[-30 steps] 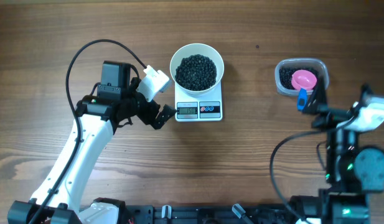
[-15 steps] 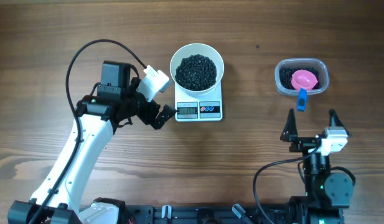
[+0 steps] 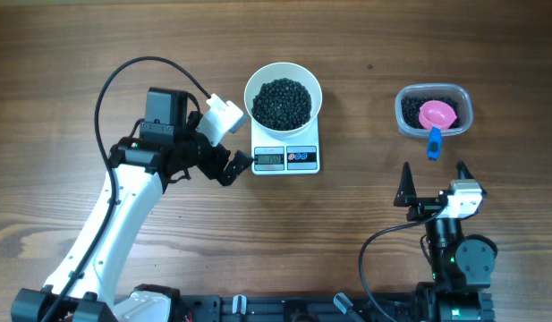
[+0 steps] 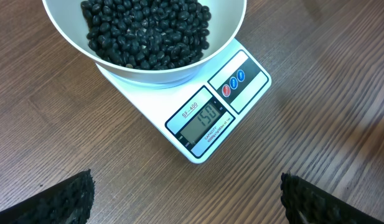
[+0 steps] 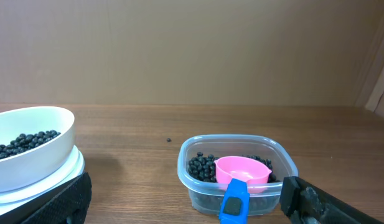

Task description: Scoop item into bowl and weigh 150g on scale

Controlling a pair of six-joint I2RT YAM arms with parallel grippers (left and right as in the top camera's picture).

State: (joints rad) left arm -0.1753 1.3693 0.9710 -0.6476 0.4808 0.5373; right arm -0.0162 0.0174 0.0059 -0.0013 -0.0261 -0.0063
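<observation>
Right arm has pulled back from the tub (image 3: 464, 105) toward its base at the near edge of the bench (image 3: 70, 54), and the right gripper (image 3: 433, 179) stands with jaws apart, holding nothing. Left gripper (image 4: 188, 204), also wide apart and empty, hovers unchanged just beside the scale (image 3: 285, 157), whose display (image 4: 206, 119) reads 150. Beans (image 3: 282, 101) fill the bowl (image 3: 283, 65), which sits on the scale. The pink scoop (image 3: 438, 114) lies in the tub on the leftover beans. Weighing looks finished, so the main risk is the left arm: a swing toward the scale could bump it or the bowl, upsetting the reading or spilling beans.
</observation>
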